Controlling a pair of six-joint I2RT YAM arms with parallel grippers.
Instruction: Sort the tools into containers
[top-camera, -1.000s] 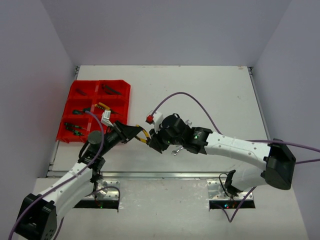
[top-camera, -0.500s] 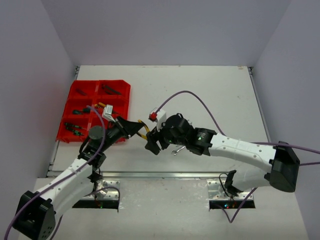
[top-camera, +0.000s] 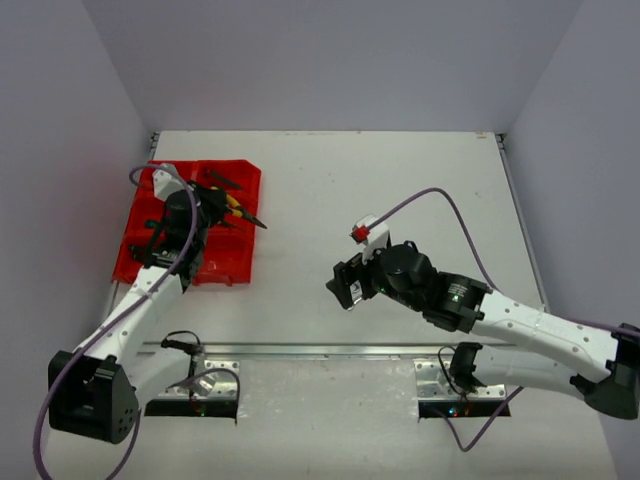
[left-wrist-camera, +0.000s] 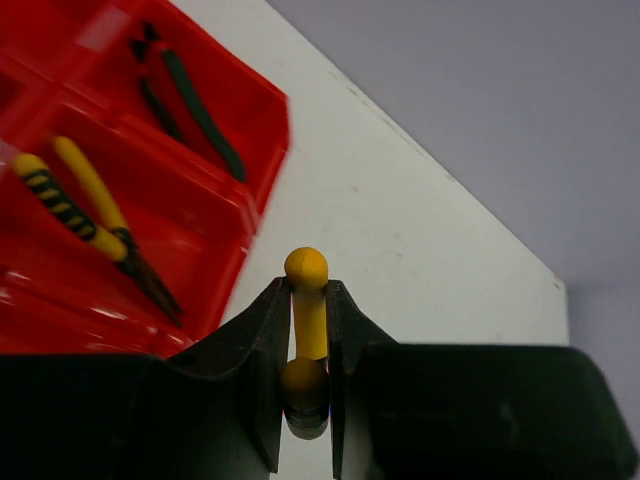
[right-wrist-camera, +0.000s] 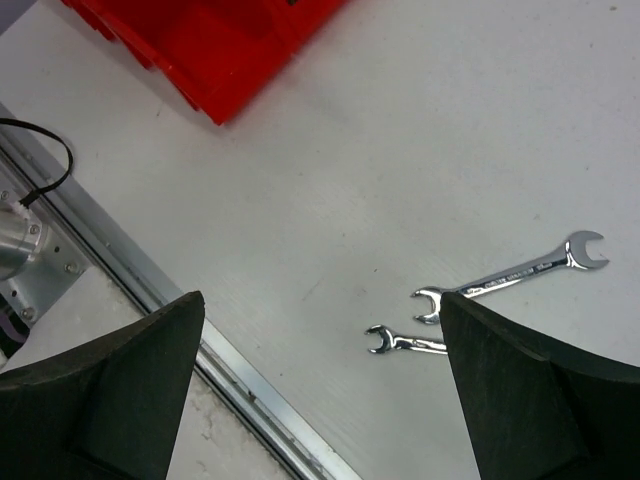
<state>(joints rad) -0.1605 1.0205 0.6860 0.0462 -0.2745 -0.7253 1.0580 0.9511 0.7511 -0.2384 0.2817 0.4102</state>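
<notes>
Since a second ago, the left arm has swung from mid-table to the red tray (top-camera: 228, 262) at 9 o'clock, and the right arm has pulled back toward 5 o'clock. From above, the left gripper (top-camera: 222, 206) holds yellow-handled pliers (top-camera: 236, 207) over the tray's right-hand compartments, while the right gripper (top-camera: 344, 284) stands wide open.

Left wrist: both fingers (left-wrist-camera: 268, 330) clamp the yellow handle, and striped pliers (left-wrist-camera: 85, 205) lie in a compartment at 9 o'clock.

Right wrist: a larger wrench (right-wrist-camera: 510, 273) and a smaller wrench (right-wrist-camera: 405, 343) lie on the table (right-wrist-camera: 330, 150) at 4 o'clock.
</notes>
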